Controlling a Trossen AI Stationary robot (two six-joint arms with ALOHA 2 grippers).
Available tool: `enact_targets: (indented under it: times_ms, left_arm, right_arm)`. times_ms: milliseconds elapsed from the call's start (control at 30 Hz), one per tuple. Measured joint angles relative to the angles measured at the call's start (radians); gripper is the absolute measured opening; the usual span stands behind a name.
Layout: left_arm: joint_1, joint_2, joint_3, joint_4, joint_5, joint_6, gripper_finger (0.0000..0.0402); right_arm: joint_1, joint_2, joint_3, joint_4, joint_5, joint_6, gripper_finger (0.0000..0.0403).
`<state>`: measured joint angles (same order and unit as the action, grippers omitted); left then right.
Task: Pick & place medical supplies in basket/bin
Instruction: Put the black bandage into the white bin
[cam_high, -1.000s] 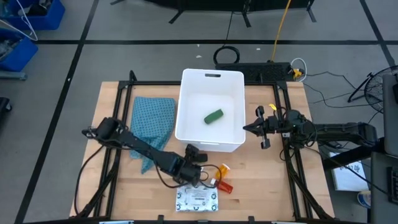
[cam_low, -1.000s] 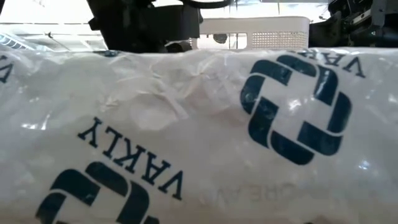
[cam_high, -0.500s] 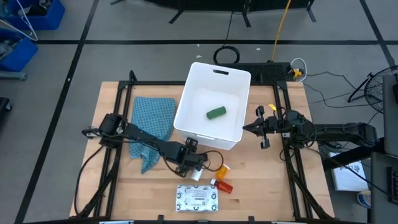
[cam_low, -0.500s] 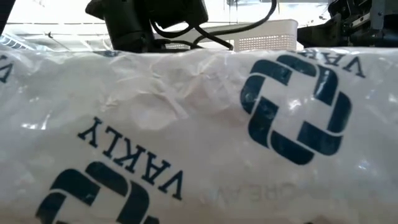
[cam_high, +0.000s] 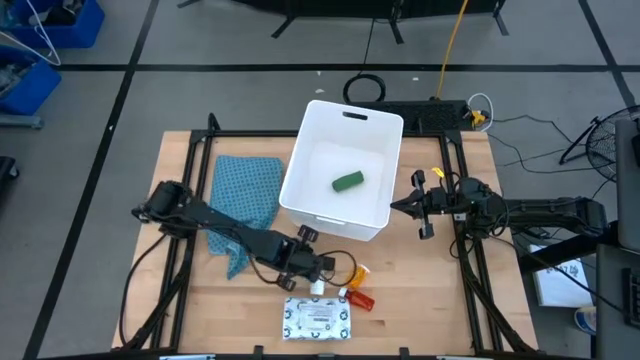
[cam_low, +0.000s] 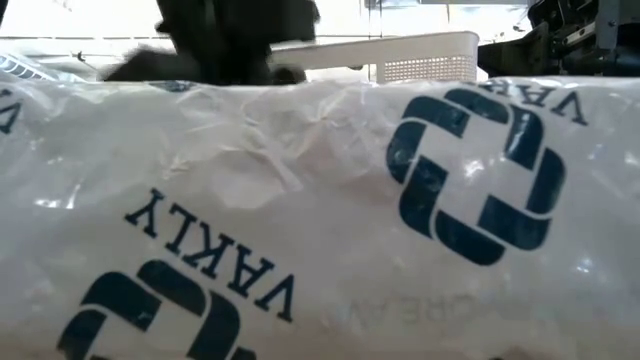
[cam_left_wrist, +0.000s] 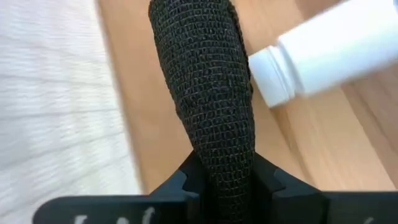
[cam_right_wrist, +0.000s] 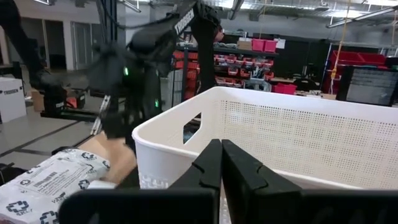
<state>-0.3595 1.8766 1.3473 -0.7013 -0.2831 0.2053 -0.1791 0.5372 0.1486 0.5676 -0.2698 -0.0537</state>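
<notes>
**Left arm low at the front edge, right arm parked**

I see my left arm stretched low across the table, its left gripper (cam_high: 318, 272) down among the loose supplies, just behind the flat white dotted packet (cam_high: 318, 319). Its wrist view shows one finger beside the small white bottle (cam_left_wrist: 323, 53); whether the gripper pinches anything I cannot tell. The right gripper (cam_high: 397, 207), pressed together, waits beside the white tub (cam_high: 383, 127), which holds the green oblong piece (cam_high: 346, 181).

light: bright, even | shadows: soft | low view: arm blurred, perhaps motion

White tub (cam_high: 378, 150), green piece (cam_high: 346, 182), blue patterned cloth (cam_high: 245, 190).
</notes>
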Motion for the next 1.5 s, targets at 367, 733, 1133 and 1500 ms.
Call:
enact_targets:
  times_ms: [367, 733, 1133, 1500]
  left_arm:
    - [-0.201, -0.4, -0.024, -0.01, -0.182, -0.017, 0.0057]
    - [-0.269, -0.661, -0.23, 0.03, -0.42, -0.11, 0.0057]
    - [-0.269, -0.72, -0.286, 0.068, -0.46, -0.079, 0.0057]
    - [-0.27, -0.72, -0.286, 0.064, -0.466, -0.073, 0.0057]
  right_arm:
    - [0.045, -0.048, 0.003, 0.071, -0.051, 0.001, 0.0]
    - [0.395, 0.132, 0.153, 0.08, 0.07, -0.077, 0.0]
    - [0.739, 0.648, 0.425, 0.094, 0.8, -0.03, 0.0]
    - [0.908, 0.849, 0.572, 0.013, 1.215, 0.051, 0.0]
